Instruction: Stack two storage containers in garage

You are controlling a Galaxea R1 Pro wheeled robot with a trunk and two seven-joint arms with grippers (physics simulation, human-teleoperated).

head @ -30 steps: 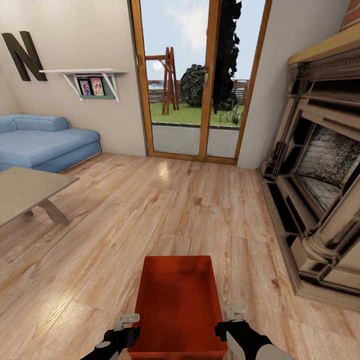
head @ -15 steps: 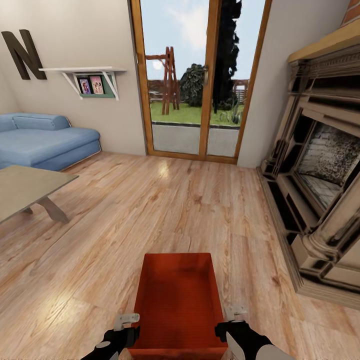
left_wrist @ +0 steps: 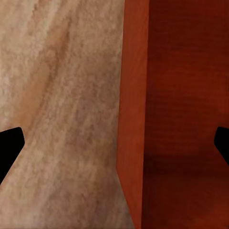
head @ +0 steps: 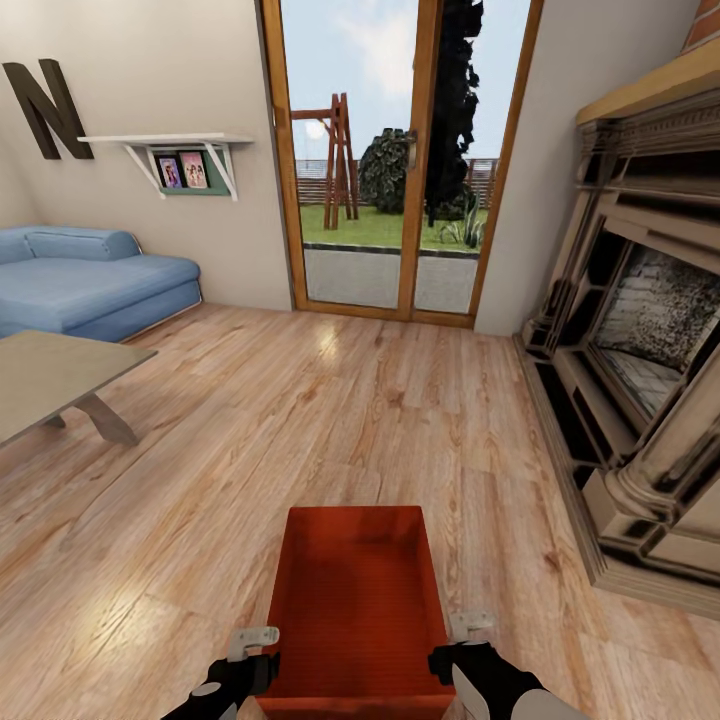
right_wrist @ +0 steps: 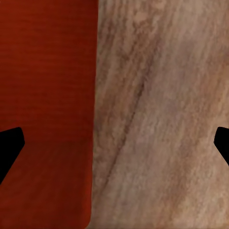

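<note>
From the head, one storage container [head: 358, 610] is seen at 6 o'clock on the wood floor [head: 400, 420], long axis toward 12, flanked by the left gripper [head: 252, 640] and right gripper [head: 468, 630]. In each wrist view, spread fingers straddle a side wall.

Bright daylight through the glass door [head: 390, 160] puts soft glare on the wood floor [head: 330, 345]; wrist views look blurry.

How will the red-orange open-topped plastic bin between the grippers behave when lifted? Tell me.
The red-orange open-topped plastic bin probably stays stiff: its low walls look straight and boxy. It is likely light, since it is empty. With the left gripper and right gripper each open astride a side wall, an uneven lift may tilt it.
</note>
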